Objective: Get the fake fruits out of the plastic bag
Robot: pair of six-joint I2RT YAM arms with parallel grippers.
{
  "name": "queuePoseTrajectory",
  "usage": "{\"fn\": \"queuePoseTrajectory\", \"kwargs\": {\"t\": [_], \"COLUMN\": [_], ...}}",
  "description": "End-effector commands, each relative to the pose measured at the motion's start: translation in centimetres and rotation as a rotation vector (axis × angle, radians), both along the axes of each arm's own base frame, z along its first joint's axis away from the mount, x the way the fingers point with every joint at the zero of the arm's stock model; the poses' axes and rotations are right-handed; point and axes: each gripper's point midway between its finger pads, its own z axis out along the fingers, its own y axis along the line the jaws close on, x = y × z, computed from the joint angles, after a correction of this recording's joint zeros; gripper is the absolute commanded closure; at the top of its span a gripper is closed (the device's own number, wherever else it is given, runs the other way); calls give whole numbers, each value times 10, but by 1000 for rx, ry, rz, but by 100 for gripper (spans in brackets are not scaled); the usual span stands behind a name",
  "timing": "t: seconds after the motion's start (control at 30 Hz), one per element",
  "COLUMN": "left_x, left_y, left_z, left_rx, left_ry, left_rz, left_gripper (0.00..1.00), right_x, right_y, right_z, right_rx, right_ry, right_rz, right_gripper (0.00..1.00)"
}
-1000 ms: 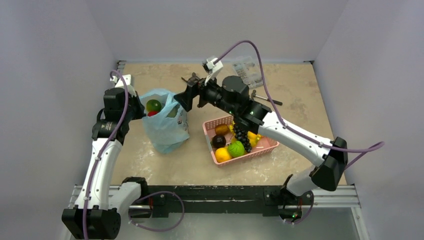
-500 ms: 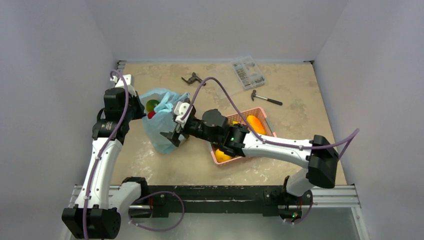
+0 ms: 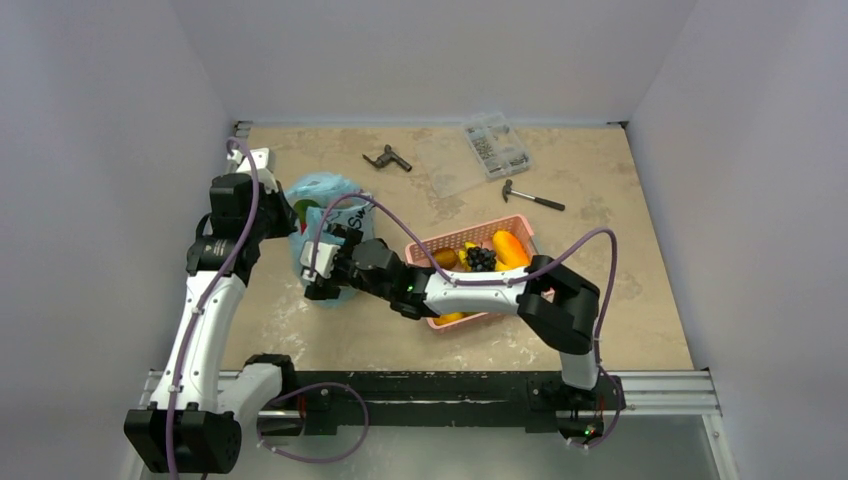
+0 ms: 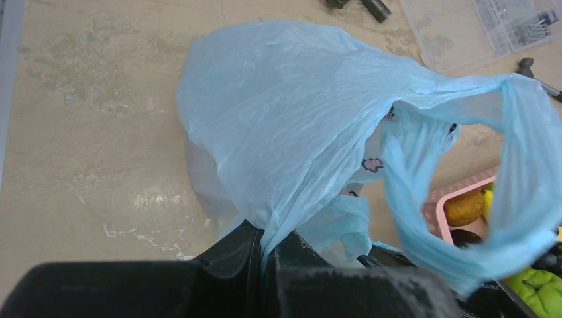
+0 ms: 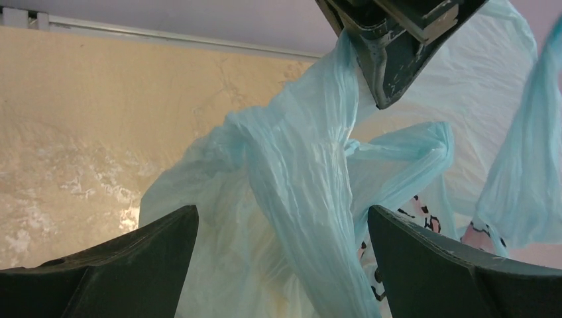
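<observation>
The pale blue plastic bag [image 3: 330, 225] stands at the table's left. My left gripper [image 3: 277, 222] is shut on its upper edge, and in the left wrist view the film [image 4: 285, 119] rises out of the closed jaws [image 4: 268, 255]. My right gripper [image 3: 316, 276] is low at the bag's near side. It is open, its fingers [image 5: 152, 255] wide apart with a twisted strand of the bag [image 5: 311, 199] between them, untouched. The left gripper's fingertips [image 5: 391, 46] pinch the bag above. The fake fruits are partly hidden by the film; some green and red shows in the bag's mouth.
A pink basket [image 3: 515, 220] with an orange fruit, dark grapes and a lime-green fruit [image 4: 540, 288] stands right of the bag, under the right forearm. At the back lie a hammer [image 3: 533, 197], a clear parts box [image 3: 497, 143] and a black tool [image 3: 387, 158].
The right arm swung from behind the bag, over the basket, down to the bag's near side, its gripper staying open. The left gripper kept its hold; the bag's mouth sagged over the fruits.
</observation>
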Motion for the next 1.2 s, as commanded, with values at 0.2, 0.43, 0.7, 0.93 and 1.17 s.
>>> {"fn": "queuePoseTrajectory", "kwargs": {"t": [0.2, 0.43, 0.7, 0.93, 1.17], "left_x": [7, 2, 3, 2, 2], "left_y": [5, 19, 23, 13, 12], "left_z": [17, 22, 24, 27, 25], "left_rx": [3, 42, 57, 34, 16], "left_ry": [-64, -96, -107, -127, -122], "left_rz": [27, 95, 109, 61, 66], "left_gripper": [100, 100, 100, 100, 100], "right_x": [-7, -32, -84, -85, -67], "right_y": [-14, -58, -116, -105, -46], "right_z": [96, 94, 130, 189, 187], "right_rx": [245, 257, 249, 331, 367], "right_ry": [-77, 85, 216, 221, 56], "right_rz": [-8, -7, 117, 141, 214], "right_gripper": [1, 1, 1, 1, 1]}}
